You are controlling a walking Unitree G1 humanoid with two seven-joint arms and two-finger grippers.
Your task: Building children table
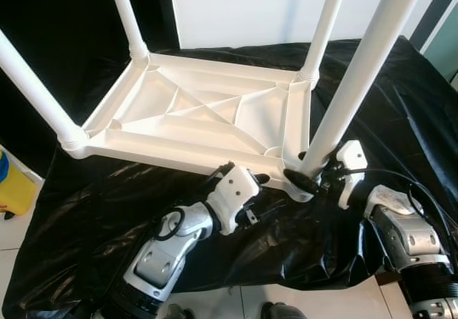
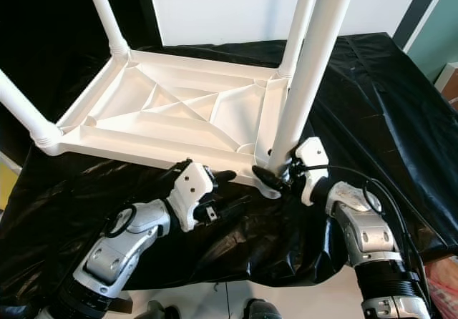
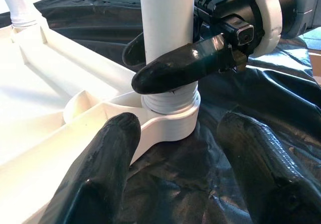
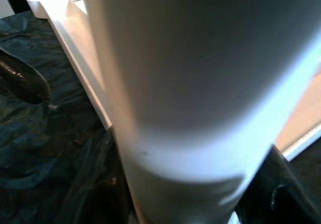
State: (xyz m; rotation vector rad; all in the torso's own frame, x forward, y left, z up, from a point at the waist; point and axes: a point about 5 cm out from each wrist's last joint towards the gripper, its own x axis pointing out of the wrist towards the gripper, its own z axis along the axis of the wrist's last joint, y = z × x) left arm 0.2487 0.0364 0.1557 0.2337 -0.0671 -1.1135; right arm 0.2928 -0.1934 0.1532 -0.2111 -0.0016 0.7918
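A white plastic children's table (image 1: 193,111) lies upside down on a black sheet, with its legs pointing up. My right gripper (image 1: 304,178) is shut on the near right leg (image 1: 358,83) just above its threaded corner socket (image 3: 168,116), and one black finger (image 3: 185,66) wraps across the leg's front. That leg (image 4: 190,83) is very close in the right wrist view. My left gripper (image 3: 185,158) is open, low by the table's front edge, just left of that socket. One of its fingers (image 3: 108,158) rests against the white frame, the other over the sheet.
The black sheet (image 1: 401,97) covers the raised work surface, and its wrinkled front edge hangs over pale floor tiles. A yellow object (image 1: 11,187) stands on the floor at the left. The other three legs (image 1: 129,11) rise at the remaining corners. A white wall is behind.
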